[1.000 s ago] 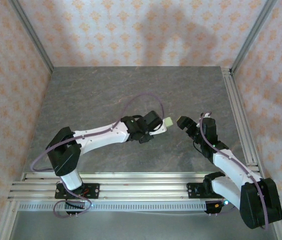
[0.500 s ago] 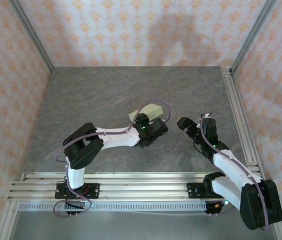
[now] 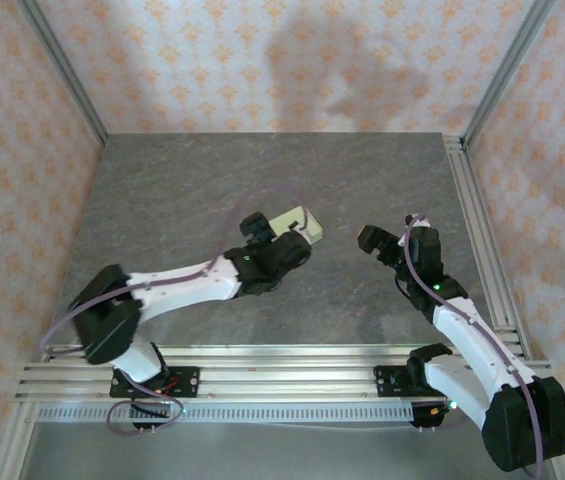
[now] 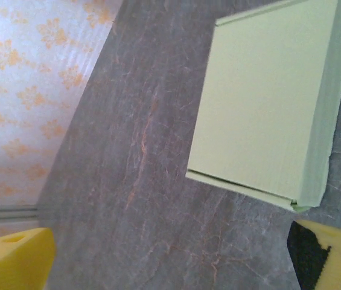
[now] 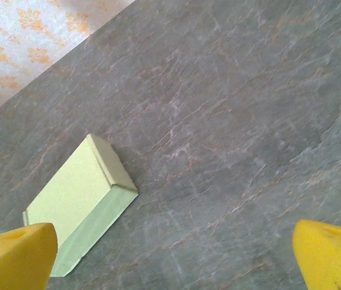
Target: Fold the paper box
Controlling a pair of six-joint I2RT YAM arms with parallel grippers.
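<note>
- The paper box, earlier pinched by the left gripper, now lies free on the table, and those jaws gape wide.
- The right gripper is spread open beside it.
- The right wrist view adds the box's closed end.

Lab enclosure: aluminium frame, rails

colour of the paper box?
Pale yellow-green, plain, with no print: the paper box shows best in the left wrist view.
</note>
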